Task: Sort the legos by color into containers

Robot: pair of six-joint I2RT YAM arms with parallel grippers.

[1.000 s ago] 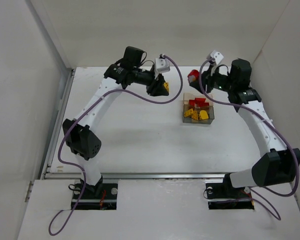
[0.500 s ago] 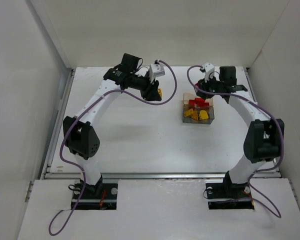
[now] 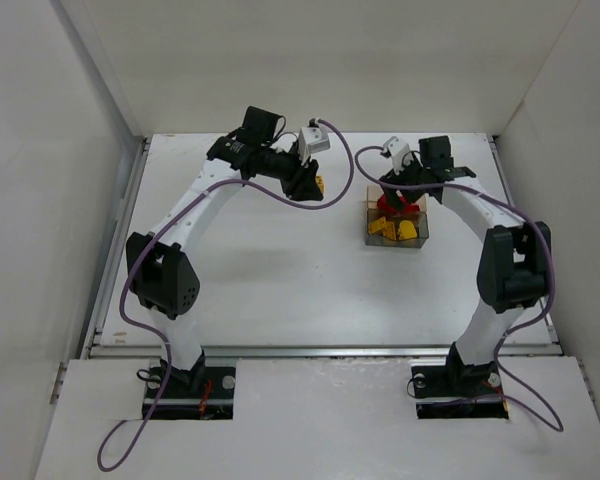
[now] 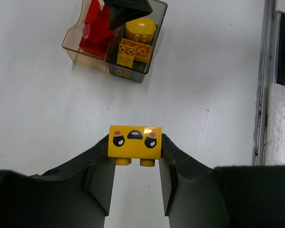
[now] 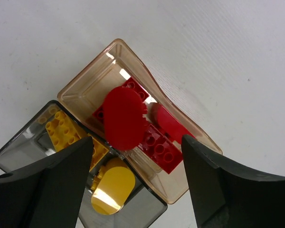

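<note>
The yellow brick (image 4: 135,141) sits crosswise between the fingers of the left gripper (image 4: 135,147), which is clamped on its two short ends. Its long axis runs from finger to finger. Its two studs point back toward the wrist. The broad face turned to the wrist camera carries a printed cartoon face: two dark eyes, pink patches beside them and a dark mouth-like mark. In the top view this brick (image 3: 320,183) is over the white table (image 3: 280,280), well apart from the trays and to their left. It does not touch the table.

The red oval piece (image 5: 125,118) is in the tan tray (image 5: 85,92), on or just above the other red parts; I cannot tell which. Its long axis runs aslant to the tray's length. Under and beside it lie red studded bricks (image 5: 159,148) and a smooth red curved piece (image 5: 168,124).

The grey tray (image 5: 19,152) adjoins the tan one, wall to wall. It holds a yellow studded brick (image 5: 61,130), studs up, and a yellow rounded piece (image 5: 113,192).

The right gripper (image 5: 136,142) hangs over both trays with its fingers spread wide, and nothing touches them.
</note>
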